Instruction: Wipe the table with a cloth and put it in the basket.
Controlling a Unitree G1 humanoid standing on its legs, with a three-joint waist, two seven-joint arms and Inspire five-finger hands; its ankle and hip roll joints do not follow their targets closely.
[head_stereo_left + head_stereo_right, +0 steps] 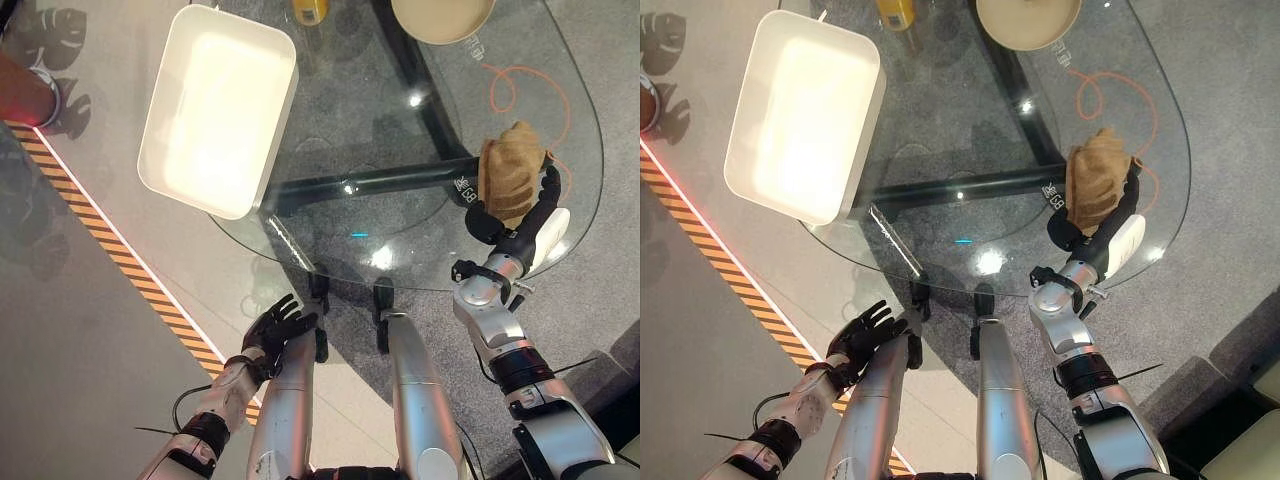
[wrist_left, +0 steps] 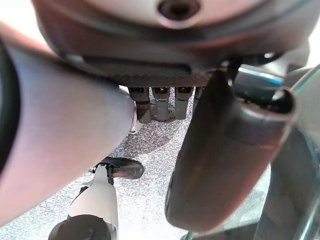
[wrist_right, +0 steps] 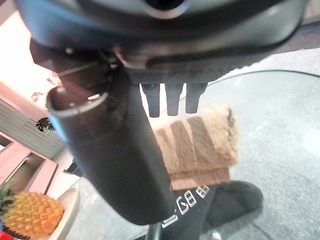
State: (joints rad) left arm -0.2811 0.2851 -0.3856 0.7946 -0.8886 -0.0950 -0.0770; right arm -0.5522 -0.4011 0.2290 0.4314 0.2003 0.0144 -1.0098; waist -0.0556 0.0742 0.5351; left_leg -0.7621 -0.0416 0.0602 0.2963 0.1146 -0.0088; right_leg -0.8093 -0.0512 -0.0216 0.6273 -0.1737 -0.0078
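Observation:
A folded tan cloth (image 1: 510,165) lies on the right side of the glass table (image 1: 330,120), close to its edge. My right hand (image 1: 512,236) reaches over the near edge and sits at the cloth's near end, thumb to the cloth's left and fingers along its right side. In the right wrist view the fingers (image 3: 171,99) point straight out at the cloth (image 3: 200,145) and the thumb is stretched out, so the hand is open. The white basket (image 1: 150,150) stands at the table's left edge, with nothing inside. My left hand (image 1: 272,328) hangs open below the table's near edge.
A round tan plate (image 1: 442,20) and a yellow object (image 1: 310,10) stand at the table's far side. A pineapple (image 3: 32,215) lies on a plate. An orange cord (image 1: 510,85) loops beneath the glass. Black-and-yellow tape (image 1: 120,250) runs across the floor at left.

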